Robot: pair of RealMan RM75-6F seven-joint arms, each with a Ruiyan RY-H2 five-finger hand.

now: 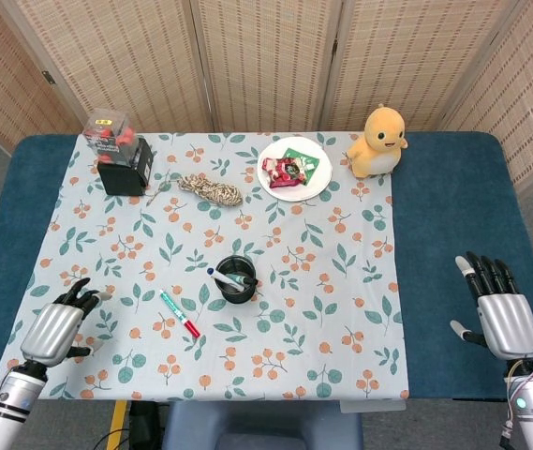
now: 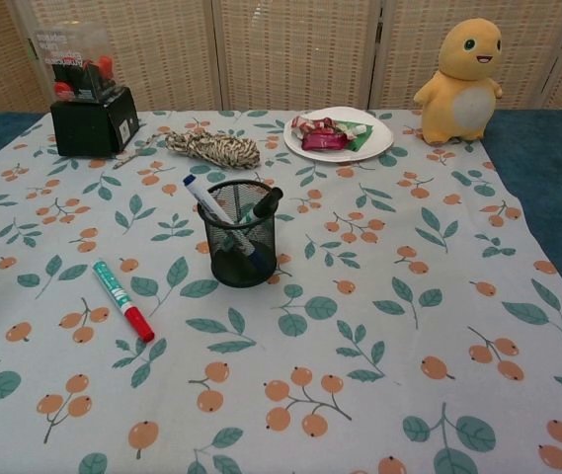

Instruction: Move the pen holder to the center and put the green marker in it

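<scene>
The pen holder (image 2: 240, 234), a black mesh cup, stands upright near the middle of the patterned tablecloth (image 1: 341, 281). Two markers lean inside it: one with a blue cap (image 2: 211, 207) tilting to the left and one with a dark cap (image 2: 259, 209) tilting to the right. The chest view shows their barrels through the mesh; from the head view only the rim and the tips at the top can be made out.

A green marker with a red cap (image 2: 122, 301) lies flat on the cloth just to the left of the holder, apart from it, its red end pointing toward the near edge.

The left hand (image 1: 58, 323) hovers over the near left corner of the cloth, fingers curled loosely and apart, holding nothing. The right hand (image 1: 497, 309) hovers over the blue table surface (image 1: 453, 206) well right of the cloth, fingers stretched out and spread, also empty. Both hands appear only in the head view.

Along the far side sit a black box with a clear container of red pieces (image 2: 88, 99), a coil of rope (image 2: 216, 149), a white plate of wrapped snacks (image 2: 379, 138) and a yellow plush toy (image 2: 461, 79).
</scene>
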